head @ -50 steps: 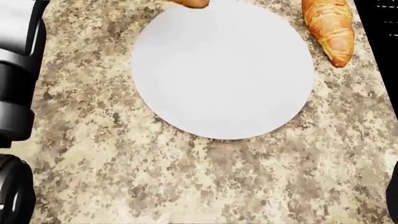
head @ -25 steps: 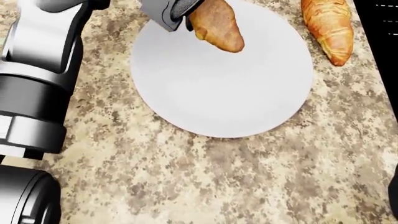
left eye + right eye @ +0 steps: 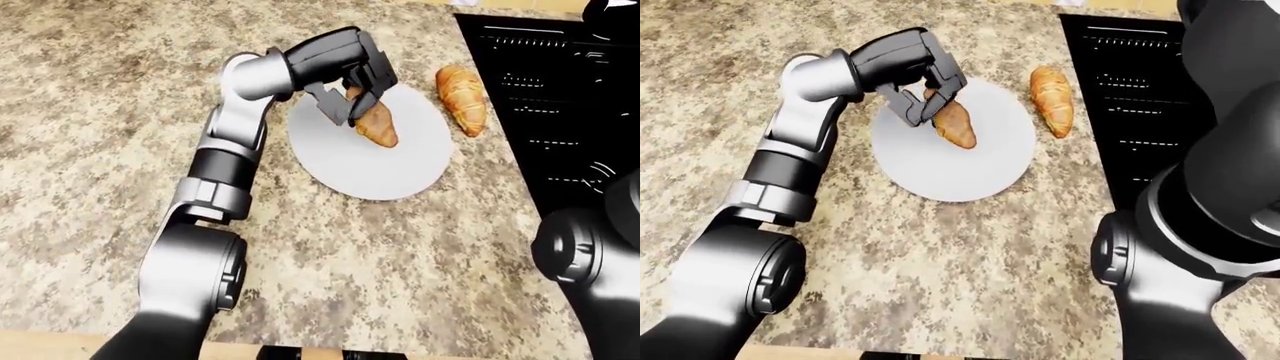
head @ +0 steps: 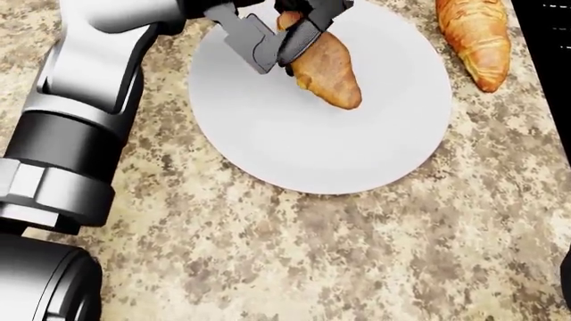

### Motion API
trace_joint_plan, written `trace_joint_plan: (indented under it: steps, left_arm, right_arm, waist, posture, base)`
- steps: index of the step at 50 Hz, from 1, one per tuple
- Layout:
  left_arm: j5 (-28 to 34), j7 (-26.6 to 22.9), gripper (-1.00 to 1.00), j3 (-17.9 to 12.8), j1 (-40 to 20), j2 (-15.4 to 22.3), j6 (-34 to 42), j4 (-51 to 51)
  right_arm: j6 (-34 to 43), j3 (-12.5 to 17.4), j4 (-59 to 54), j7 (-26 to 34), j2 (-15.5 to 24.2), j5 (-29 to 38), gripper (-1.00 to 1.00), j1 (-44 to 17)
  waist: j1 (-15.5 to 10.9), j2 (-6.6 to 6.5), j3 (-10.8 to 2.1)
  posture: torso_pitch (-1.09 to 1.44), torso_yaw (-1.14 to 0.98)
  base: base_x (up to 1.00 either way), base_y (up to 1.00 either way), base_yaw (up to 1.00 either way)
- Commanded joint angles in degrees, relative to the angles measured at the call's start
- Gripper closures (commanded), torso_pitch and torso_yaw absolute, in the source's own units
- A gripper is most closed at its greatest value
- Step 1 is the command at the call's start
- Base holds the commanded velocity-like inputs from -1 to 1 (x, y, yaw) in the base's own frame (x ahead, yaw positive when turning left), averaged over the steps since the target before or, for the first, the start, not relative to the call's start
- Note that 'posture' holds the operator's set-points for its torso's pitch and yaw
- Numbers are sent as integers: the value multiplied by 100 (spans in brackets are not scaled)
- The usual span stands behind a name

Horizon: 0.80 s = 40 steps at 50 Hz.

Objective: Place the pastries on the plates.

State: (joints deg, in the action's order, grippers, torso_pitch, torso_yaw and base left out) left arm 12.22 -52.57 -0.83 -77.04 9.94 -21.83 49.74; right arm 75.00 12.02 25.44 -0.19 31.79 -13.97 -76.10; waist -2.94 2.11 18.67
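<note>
A second ago the plate (image 4: 294, 140) lay bare in the head view, with only a sliver of pastry at the top edge. Now the left hand (image 4: 284, 30) has come down from the upper left and carries a croissant (image 4: 327, 70) over the plate's upper half. Its fingers (image 3: 332, 106) are clamped on the croissant's upper end, and the lower end points toward the plate's middle (whether it already touches the plate, I cannot tell). I judge this the lowering step, with release next.

A second croissant (image 4: 474, 40) lies on the counter (image 4: 268, 254) at the upper right, just beside the plate's rim and near the black stove (image 3: 545, 112). It is not yet plated, and no second plate shows.

The right arm fills the right-eye view's right side; its hand is out of view.
</note>
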Motion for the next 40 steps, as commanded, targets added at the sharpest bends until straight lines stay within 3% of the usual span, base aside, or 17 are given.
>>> trace_joint_plan:
  steps: [1, 6, 7, 15, 18, 21, 22, 26, 33, 40]
  left_arm:
    - [-107, 58, 40, -79, -237, 33, -70, -217]
    - [-123, 89, 4, -106, -278, 40, -38, -207]
    - [-135, 87, -18, -114, -292, 49, -7, -223]
    - [-168, 54, -34, -128, -337, 124, 140, -383]
    - [-160, 50, -52, -131, -379, 164, 147, -360]
    - [-168, 43, -55, -141, -400, 186, 168, -382]
    - [-160, 58, -69, -143, -419, 200, 149, -365]
    - [-160, 81, -78, -156, -483, 234, 188, -395]
    - [-90, 586, -100, -346, -976, 600, 332, -231]
    - [-229, 1042, -100, -516, -1571, 1072, 915, -273]
  right_arm:
    - [-123, 87, 116, -12, 86, 22, -100, -177]
    - [-125, 93, 145, -27, 76, 22, -100, -140]
    - [-167, 83, 119, -37, 64, 33, -100, -121]
    - [-271, 16, 23, -67, 5, 79, -100, -122]
    - [-291, 19, -7, -59, -5, 96, -100, -132]
    - [-309, 4, -27, -48, -8, 112, -100, -134]
    - [-296, 9, -18, -45, -11, 113, -100, -141]
    - [-280, 5, 3, -40, -26, 128, -100, -139]
    - [-210, 29, 121, -6, -39, 118, -100, -26]
    - [-400, -159, -179, 91, -95, 204, -100, -127]
  waist:
    - [-1, 21, -270]
    - [-7, 26, -269]
    - [-8, 28, -269]
    - [-4, 21, -265]
    - [-5, 17, -264]
    - [-5, 15, -264]
    - [-5, 14, -263]
    - [-7, 13, -260]
    - [2, 16, -244]
    - [47, -16, -203]
  posture:
    - [40, 0]
    - [40, 0]
    - [40, 0]
    - [40, 0]
    - [40, 0]
    - [40, 0]
    - [40, 0]
    - [40, 0]
    - [40, 0]
    - [40, 0]
  base:
    - [0, 0, 0]
    - [0, 0, 0]
    - [0, 0, 0]
    - [0, 0, 0]
    - [0, 0, 0]
    - [0, 0, 0]
    - [0, 0, 0]
    - [0, 0, 0]
    - [0, 0, 0]
    - [0, 0, 0]
